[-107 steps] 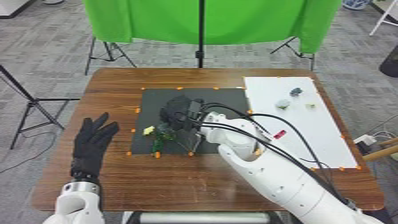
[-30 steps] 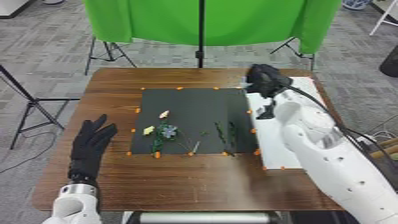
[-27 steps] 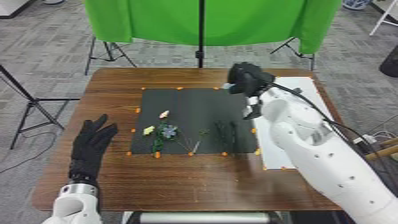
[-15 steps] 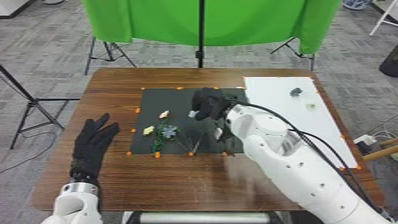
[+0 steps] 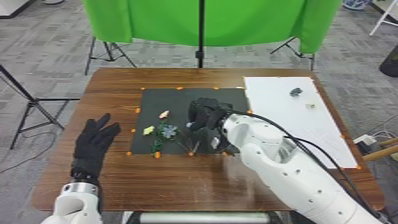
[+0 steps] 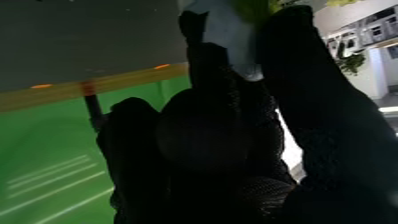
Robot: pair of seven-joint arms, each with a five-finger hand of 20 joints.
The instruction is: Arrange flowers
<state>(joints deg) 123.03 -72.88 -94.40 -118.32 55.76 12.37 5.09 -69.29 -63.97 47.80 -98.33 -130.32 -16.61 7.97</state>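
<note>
Right hand (image 5: 204, 111) is over the dark mat (image 5: 158, 99), thumb and fingers pinching a pale blue flower (image 6: 229, 32). Flower sits between them near the tips, presumably so it can be set down without crushing. White flower (image 5: 163, 114), yellow flower (image 5: 148, 130) and blue-grey flower (image 5: 170, 131) lie close together on the mat's left part, probably as one arrangement. Left hand (image 5: 89, 145), left of the mat above the counter (image 5: 178, 182), is empty, fingers extended, likely kept aside for clearance.
</note>
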